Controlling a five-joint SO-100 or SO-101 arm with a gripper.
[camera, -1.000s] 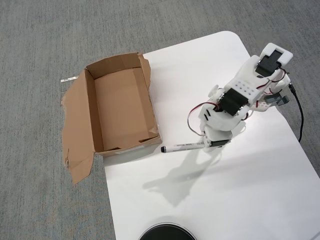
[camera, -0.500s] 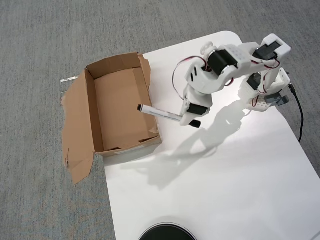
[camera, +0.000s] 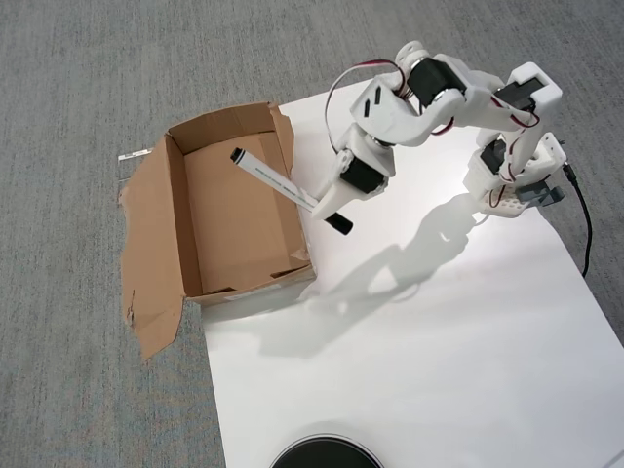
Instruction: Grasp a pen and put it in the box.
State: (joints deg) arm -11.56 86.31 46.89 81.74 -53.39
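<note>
In the overhead view my gripper (camera: 325,209) is shut on the pen (camera: 271,177), a slim white marker with a black cap. The gripper holds the pen's right end just past the right wall of the box (camera: 178,229). The pen slants up and to the left, so its back end hangs over the box's open inside. The box is brown cardboard with low walls and ragged flaps, one wide flap spread flat on its left. It sits half on the white table (camera: 439,331) and half over the carpet.
Grey carpet (camera: 68,78) surrounds the table on the left and top. The arm's white base (camera: 512,180) stands at the table's right edge with a black cable beside it. A dark round object (camera: 325,453) shows at the bottom edge.
The arm has lifted the pen off the table and swung it up and to the left, from beside the box's lower right corner to above the box's inside.
</note>
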